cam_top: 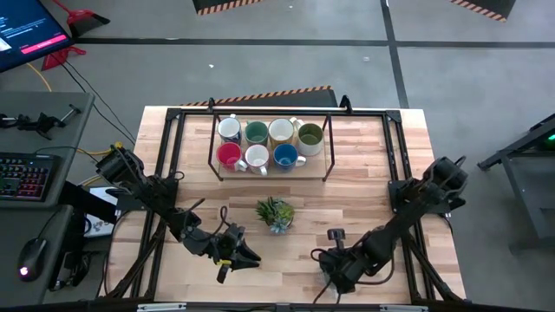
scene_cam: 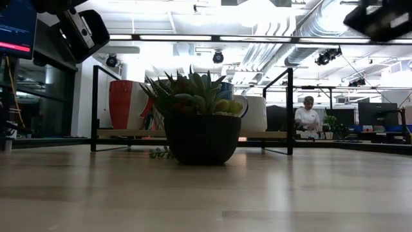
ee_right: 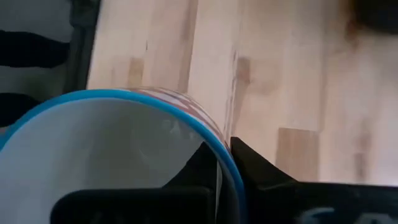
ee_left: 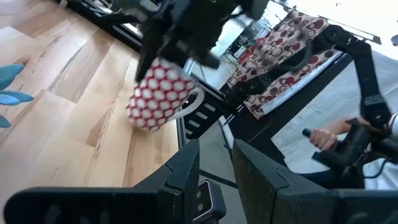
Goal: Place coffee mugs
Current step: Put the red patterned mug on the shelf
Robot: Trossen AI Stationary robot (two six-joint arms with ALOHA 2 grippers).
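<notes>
Seven mugs stand in two rows on the board of a black wire rack (cam_top: 270,170): white (cam_top: 229,129), teal green (cam_top: 256,133), cream (cam_top: 280,131) and olive (cam_top: 310,135) in the far row, red (cam_top: 229,155), white (cam_top: 257,157) and blue (cam_top: 285,156) in the near row. An eighth mug (ee_left: 160,96), white with red dots and a blue rim, is in my right gripper (cam_top: 334,260) near the table's near edge, right of centre. My left gripper (cam_top: 234,256) is open and hovers to its left, touching nothing. My right gripper holds the dotted mug by its blue rim (ee_right: 214,140), with one finger (ee_right: 193,177) inside the cup and the other finger (ee_right: 264,177) outside its wall. The mug is tilted, its handle (ee_left: 189,102) turned away from the fingers. Whether its base touches the table, I cannot tell.
A small spiky plant in a dark pot (cam_top: 276,212) stands between the rack and both grippers, and fills the middle of the low view (scene_cam: 202,137). Bare wood lies near the plant on either side. A person (scene_cam: 308,116) sits far behind the table.
</notes>
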